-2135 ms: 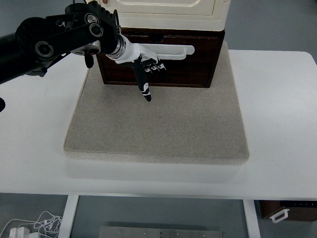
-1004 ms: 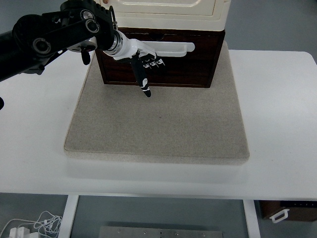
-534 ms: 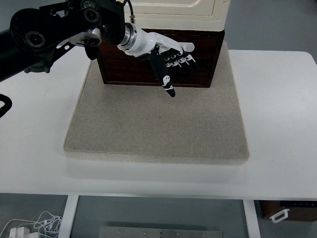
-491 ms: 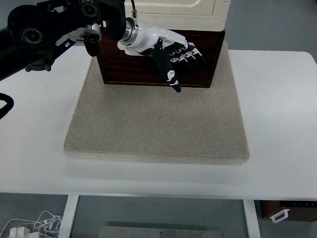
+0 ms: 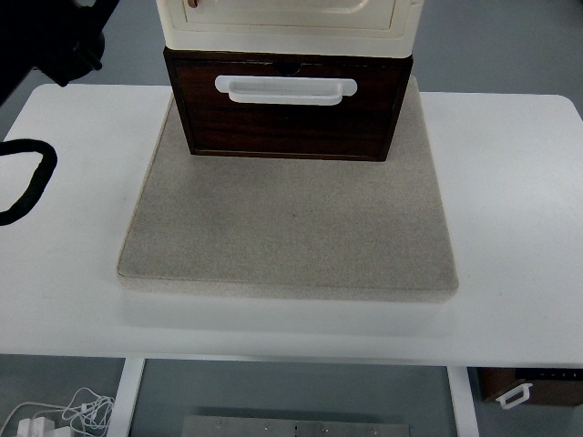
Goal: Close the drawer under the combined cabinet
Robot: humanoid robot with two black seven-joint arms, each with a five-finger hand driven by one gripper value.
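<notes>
The drawer (image 5: 288, 114) sits under the cream cabinet (image 5: 290, 20) at the far edge of the grey mat (image 5: 290, 228), near the table's (image 5: 510, 209) far edge; its dark front looks almost flush, so I judge it closed or nearly closed; to finish well, push flat on the front beside the white handle (image 5: 285, 88), straight toward the cabinet, not sideways; only a dark part of the left arm (image 5: 55, 41) shows at the far left corner; no hand shows, so I cannot tell the fingers.
</notes>
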